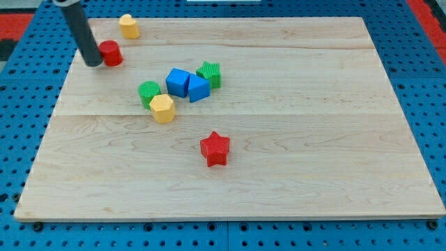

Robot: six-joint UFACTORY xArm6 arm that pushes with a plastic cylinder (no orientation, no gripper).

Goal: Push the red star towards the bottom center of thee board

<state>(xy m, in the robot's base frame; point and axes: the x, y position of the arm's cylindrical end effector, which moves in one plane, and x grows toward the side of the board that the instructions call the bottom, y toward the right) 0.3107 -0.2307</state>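
The red star (214, 148) lies on the wooden board (313, 139), a little left of centre and below the middle. My tip (93, 63) is at the board's upper left, touching or just left of a red cylinder (111, 53). The tip is far from the red star, up and to the view's left of it.
A yellow block (128, 26) sits near the top left edge. A cluster stands above the star: a green cylinder (148, 93), a yellow hexagon (162, 108), two blue blocks (178, 81) (198, 88) and a green star (210, 73). Blue pegboard surrounds the board.
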